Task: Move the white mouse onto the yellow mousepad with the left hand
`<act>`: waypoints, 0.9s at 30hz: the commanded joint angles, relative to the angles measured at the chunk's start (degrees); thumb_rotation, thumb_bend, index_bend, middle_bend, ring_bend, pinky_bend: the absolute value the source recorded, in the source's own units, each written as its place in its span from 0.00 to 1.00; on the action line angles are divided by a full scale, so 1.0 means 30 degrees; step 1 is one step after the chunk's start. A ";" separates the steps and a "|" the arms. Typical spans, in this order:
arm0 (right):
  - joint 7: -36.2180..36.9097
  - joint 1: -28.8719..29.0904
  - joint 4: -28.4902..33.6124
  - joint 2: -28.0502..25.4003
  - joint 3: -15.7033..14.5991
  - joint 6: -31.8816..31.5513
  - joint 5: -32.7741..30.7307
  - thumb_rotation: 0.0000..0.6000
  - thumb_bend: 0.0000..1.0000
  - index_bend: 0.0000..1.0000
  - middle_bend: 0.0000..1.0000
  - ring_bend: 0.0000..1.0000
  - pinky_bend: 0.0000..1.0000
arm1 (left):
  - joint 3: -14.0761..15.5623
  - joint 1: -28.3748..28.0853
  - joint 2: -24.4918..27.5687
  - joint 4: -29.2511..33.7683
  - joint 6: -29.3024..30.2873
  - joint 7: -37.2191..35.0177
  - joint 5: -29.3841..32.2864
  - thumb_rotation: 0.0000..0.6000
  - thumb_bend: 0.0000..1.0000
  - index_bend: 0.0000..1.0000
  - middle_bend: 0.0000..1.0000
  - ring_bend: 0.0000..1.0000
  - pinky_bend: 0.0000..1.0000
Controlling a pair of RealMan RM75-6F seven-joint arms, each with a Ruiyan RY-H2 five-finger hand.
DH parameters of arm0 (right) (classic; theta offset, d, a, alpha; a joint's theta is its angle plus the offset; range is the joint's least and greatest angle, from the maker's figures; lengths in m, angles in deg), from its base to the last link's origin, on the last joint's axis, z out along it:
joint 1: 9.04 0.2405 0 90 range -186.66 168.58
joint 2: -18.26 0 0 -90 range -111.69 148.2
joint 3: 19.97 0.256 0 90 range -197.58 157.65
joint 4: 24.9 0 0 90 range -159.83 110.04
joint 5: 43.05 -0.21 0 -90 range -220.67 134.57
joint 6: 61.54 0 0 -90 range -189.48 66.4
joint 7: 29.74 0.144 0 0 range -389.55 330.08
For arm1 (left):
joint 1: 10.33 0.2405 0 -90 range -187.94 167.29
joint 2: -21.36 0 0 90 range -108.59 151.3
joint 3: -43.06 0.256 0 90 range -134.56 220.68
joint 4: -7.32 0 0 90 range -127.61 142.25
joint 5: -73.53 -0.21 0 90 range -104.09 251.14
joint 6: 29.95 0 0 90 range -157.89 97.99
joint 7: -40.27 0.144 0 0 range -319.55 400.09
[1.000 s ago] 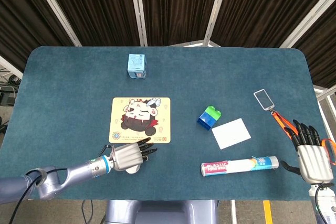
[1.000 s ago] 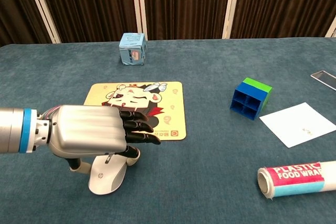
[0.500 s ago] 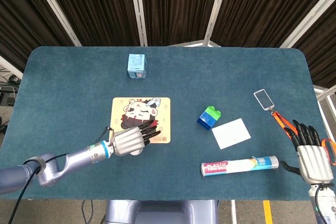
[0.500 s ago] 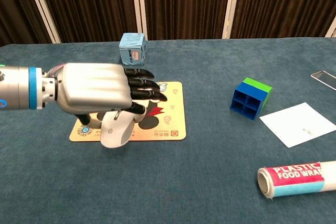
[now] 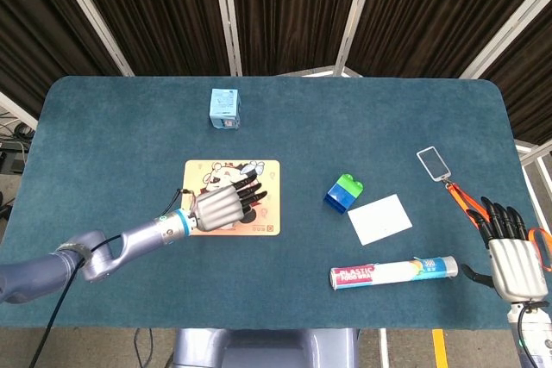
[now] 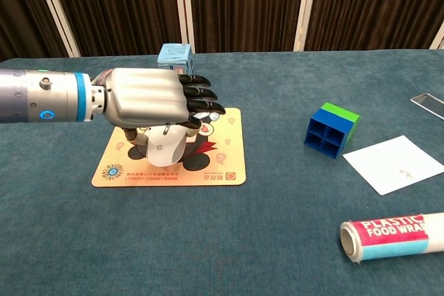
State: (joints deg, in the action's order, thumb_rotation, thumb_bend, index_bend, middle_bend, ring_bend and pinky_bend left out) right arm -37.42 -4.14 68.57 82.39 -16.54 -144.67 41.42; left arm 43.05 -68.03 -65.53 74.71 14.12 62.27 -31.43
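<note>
The mouse (image 6: 164, 153) is gripped from above by the left hand (image 6: 149, 97) over the mousepad (image 6: 209, 164), its long axis running near-to-far, nose hidden under the fingers (image 6: 199, 94).

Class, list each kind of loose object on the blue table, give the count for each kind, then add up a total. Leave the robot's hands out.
White mouse: 1
Yellow mousepad: 1
Light blue box: 1
Blue and green block: 1
White paper sheet: 1
Plastic food wrap roll: 1
Clear badge holder with orange lanyard: 1
Total: 7
</note>
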 commanded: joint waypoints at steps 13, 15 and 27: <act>-0.0183 0.0048 0.0032 -0.0025 0.0008 0.0096 -0.0065 1.00 0.09 0.14 0.00 0.00 0.00 | 0.0003 -0.0725 -0.2266 -0.3711 -0.0432 -0.0342 0.1222 1.00 0.32 0.50 0.00 0.00 0.00; -0.0196 0.0049 0.0036 -0.0019 0.0011 0.0103 -0.0083 1.00 0.09 0.14 0.00 0.00 0.00 | 0.0033 -0.0758 -0.2385 -0.3855 -0.0394 -0.0385 0.1357 1.00 0.32 0.49 0.00 0.00 0.00; -0.0234 0.0050 0.0045 -0.0017 0.0013 0.0095 -0.0095 1.00 0.09 0.14 0.00 0.00 0.00 | 0.0292 -0.0823 -0.2551 -0.4012 -0.0197 -0.0047 0.1827 1.00 0.32 0.37 0.00 0.00 0.00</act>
State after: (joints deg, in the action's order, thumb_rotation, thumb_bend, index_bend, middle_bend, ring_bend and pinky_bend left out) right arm -38.12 -3.99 68.70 82.34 -16.50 -144.38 41.14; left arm 43.90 -70.54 -73.16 62.68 13.44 62.06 -26.04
